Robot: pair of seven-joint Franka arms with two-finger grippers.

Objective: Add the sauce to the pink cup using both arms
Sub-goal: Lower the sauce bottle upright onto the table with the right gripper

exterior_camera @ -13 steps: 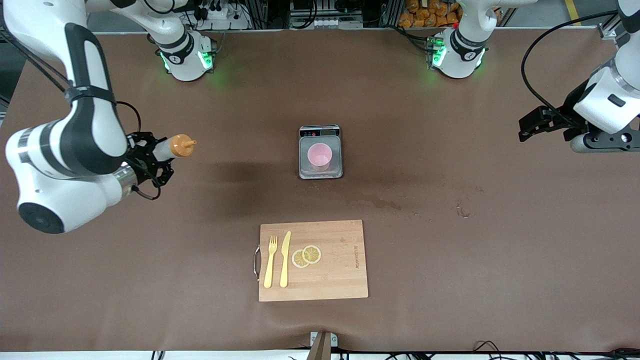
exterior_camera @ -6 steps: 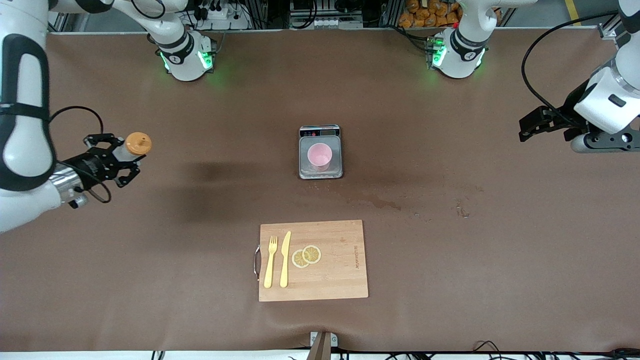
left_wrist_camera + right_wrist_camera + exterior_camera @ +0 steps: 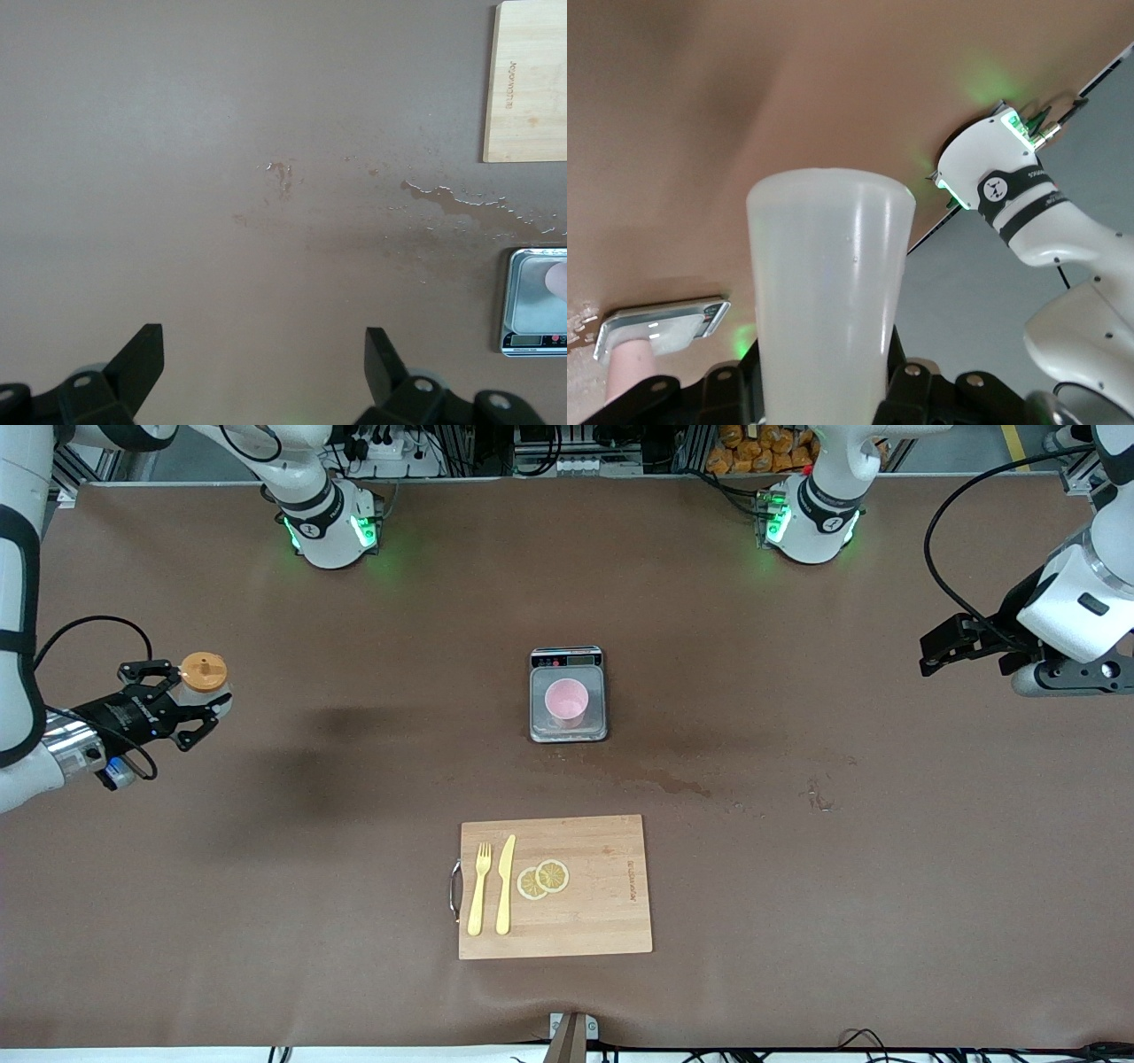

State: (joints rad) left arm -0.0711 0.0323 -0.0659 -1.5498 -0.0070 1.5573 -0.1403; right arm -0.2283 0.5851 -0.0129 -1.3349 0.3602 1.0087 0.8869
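- Your right gripper (image 3: 182,707) is closed on the sauce bottle (image 3: 201,676) and holds it over the table (image 3: 797,886) at the right arm's end. The orange cap points up toward the front camera.
- In the right wrist view you see the whitish body of the bottle (image 3: 829,292) clamped between the black fingers (image 3: 908,390).
- Your left gripper (image 3: 930,651) waits in the air over the left arm's end of the table. Its jaws stand wide open with nothing between them.
- The pink cup (image 3: 565,698) stands upright on a small kitchen scale (image 3: 568,729) in the middle of the table.
- Nearer to the front camera than the scale lies a wooden cutting board (image 3: 602,921). On it are a yellow fork (image 3: 479,888), a yellow knife (image 3: 505,884) and two lemon slices (image 3: 543,879).
- You can see wet spots (image 3: 673,784) on the table between the scale and the board.
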